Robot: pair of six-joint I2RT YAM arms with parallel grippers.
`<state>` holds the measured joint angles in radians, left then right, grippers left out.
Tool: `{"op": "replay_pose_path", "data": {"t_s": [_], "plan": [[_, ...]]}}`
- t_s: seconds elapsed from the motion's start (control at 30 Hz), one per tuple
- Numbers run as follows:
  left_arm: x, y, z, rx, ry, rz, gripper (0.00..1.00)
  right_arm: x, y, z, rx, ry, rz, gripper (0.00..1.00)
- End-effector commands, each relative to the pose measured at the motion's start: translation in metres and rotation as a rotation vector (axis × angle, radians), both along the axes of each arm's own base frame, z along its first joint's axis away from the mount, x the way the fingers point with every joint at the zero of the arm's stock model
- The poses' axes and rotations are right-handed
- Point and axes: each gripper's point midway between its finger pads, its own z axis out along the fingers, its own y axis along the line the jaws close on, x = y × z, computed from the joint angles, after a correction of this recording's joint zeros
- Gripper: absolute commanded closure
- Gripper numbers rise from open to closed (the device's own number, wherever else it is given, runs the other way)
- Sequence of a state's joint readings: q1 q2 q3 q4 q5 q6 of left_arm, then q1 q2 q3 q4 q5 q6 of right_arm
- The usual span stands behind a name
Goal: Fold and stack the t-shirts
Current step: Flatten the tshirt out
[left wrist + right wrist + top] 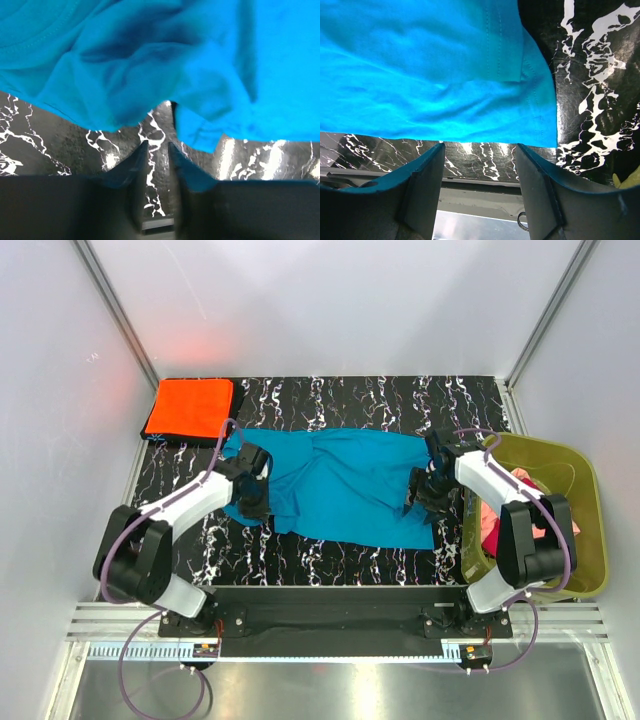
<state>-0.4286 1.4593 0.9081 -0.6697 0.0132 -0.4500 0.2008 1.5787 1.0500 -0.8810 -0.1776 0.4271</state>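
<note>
A teal-blue t-shirt [345, 485] lies spread and rumpled across the middle of the black marbled table. My left gripper [250, 492] is at the shirt's left end. In the left wrist view the left gripper [158, 146] has only a narrow gap between its fingers, with bare table showing in it, just short of the shirt's crumpled edge [150, 60]. My right gripper [430, 490] is at the shirt's right end. In the right wrist view the right gripper [479, 146] is wide open and empty, with the shirt's hem [445, 100] just beyond its tips. A folded orange t-shirt [188, 408] lies at the back left.
An olive-green bin [592, 540] stands at the right edge, holding pink and red shirts [490, 528]. The table's front edge and a metal rail run on the near side of the right gripper [485, 192]. White walls enclose the table.
</note>
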Motion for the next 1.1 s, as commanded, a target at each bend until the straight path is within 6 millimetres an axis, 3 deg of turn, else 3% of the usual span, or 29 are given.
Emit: {"op": "replay_pose_path", "data": {"t_s": [0.0,0.17,0.33,0.5,0.67,0.9,1.07], "plan": [[0.031,-0.009,0.013,-0.049,-0.053,0.035,0.83,0.003,-0.001,0.014,0.006,-0.044,-0.004,0.35],[0.033,0.002,0.000,0.000,0.008,0.064,0.81,0.005,-0.001,0.015,0.009,-0.052,-0.001,0.34],[0.039,0.011,-0.005,0.047,0.005,0.074,0.67,0.009,0.000,0.014,0.009,-0.047,0.005,0.34],[0.042,0.018,-0.005,0.087,0.001,0.082,0.62,0.012,0.001,0.013,0.011,-0.044,0.018,0.34],[0.037,0.022,-0.005,0.091,-0.007,0.095,0.51,0.012,0.002,0.009,0.014,-0.038,0.022,0.34],[0.044,0.018,-0.013,0.092,0.003,0.085,0.51,0.013,0.004,0.008,0.022,-0.032,0.026,0.35],[0.043,0.016,-0.009,0.078,0.009,0.096,0.57,0.014,0.003,0.010,0.014,-0.038,0.034,0.34]]}}
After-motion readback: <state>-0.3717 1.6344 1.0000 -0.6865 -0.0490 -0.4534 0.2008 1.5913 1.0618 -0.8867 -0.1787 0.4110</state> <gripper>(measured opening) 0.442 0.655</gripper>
